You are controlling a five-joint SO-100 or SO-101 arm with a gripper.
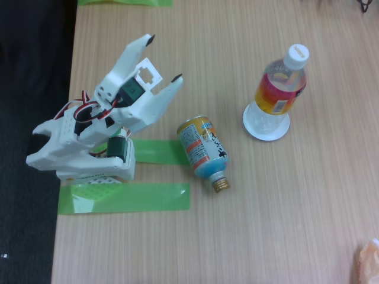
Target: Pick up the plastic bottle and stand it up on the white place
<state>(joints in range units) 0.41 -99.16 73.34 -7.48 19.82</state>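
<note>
Already, seen from the fixed view, the plastic bottle [280, 83] stands upright inside the white place [266, 122], its base ringed by the dish's raised rim and its white cap pointing up toward one o'clock because of the camera's slant. I judge the standing step done: the bottle sits centred enough that the rim shows on the near side and nothing props it.

My hand [163, 58] is over at about nine o'clock from the bottle, well apart from it, raised above my base with both fingers partly open and nothing between them. The dark fingertips point toward one o'clock, roughly toward the top edge of the worktop [284, 225]. I read that pose as a folded-back rest posture, clear of the bottle so it cannot be knocked.

Between my hand and the dish, at about seven o'clock from the bottle, a blue-and-orange can-bottle [204, 150] lies on its side, gold neck toward five o'clock. It touches neither dish nor hand and is not mine to move.

Two green tape strips [130, 197] lie beside my base, likely marking where it sits. At the far five o'clock corner an orange thing pokes in, too cropped to name.
</note>
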